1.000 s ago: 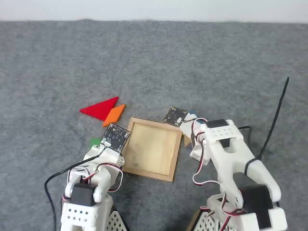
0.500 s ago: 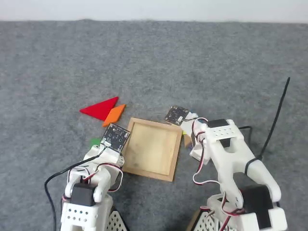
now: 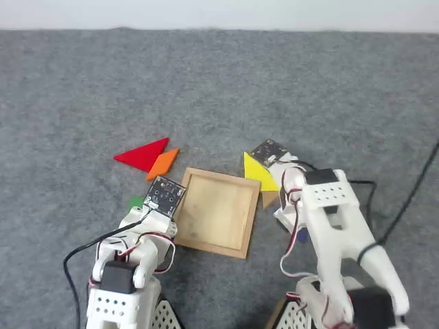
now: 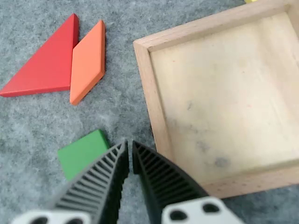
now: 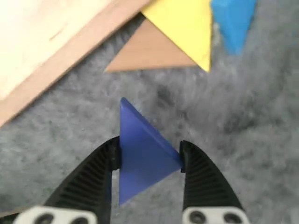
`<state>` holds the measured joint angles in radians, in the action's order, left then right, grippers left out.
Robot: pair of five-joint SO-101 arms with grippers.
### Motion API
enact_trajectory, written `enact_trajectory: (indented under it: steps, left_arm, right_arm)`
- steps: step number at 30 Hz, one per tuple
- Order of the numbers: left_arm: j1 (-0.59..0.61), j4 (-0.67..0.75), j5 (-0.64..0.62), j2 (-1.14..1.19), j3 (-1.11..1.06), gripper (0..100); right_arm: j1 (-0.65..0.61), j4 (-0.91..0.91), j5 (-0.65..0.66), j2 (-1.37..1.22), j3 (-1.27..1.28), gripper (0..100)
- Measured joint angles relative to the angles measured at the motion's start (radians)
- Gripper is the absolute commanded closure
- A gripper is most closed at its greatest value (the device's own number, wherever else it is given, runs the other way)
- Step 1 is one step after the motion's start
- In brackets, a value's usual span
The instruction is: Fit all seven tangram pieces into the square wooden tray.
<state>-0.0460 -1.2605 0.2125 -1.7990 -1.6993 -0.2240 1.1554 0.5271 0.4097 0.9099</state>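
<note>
The right gripper (image 5: 148, 154) holds a dark blue triangle (image 5: 140, 140). One finger is on each side of it and they pinch it over the grey mat (image 3: 309, 89), near the right side of the tray (image 3: 216, 211).

The left gripper (image 4: 129, 145) has its fingers pressed together with nothing between them. It is low over the mat at the left side of the tray. A green piece (image 4: 81, 151) lies flat just beside it, on the side away from the tray.

The tray sits flat on the mat between the two arms. All the pieces that can be seen are outside it.

A tan triangle (image 5: 149, 51) lies by the right rim of the tray. A yellow triangle (image 5: 184, 21) lies against one side of it, with one corner at the far right corner of the tray. A light blue piece (image 5: 232, 18) is just beside the yellow one.

Past the far left corner of the tray lies an orange piece (image 4: 88, 60). A red triangle (image 4: 49, 63) touches it along one long side, a bit farther out.
</note>
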Motion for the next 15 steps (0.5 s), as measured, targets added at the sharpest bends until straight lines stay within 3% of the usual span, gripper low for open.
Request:
enact_trajectory:
  steps: [8,15]
  left_arm:
    - [0.0,0.0,0.0,0.0,0.0,99]
    - [0.0,0.0,0.0,0.0,0.0,99]
  right_arm:
    - [-0.015,0.106,-0.295,0.196,0.0,94.3]
    - [-0.213,0.052,-0.611,0.278,0.0,94.7]
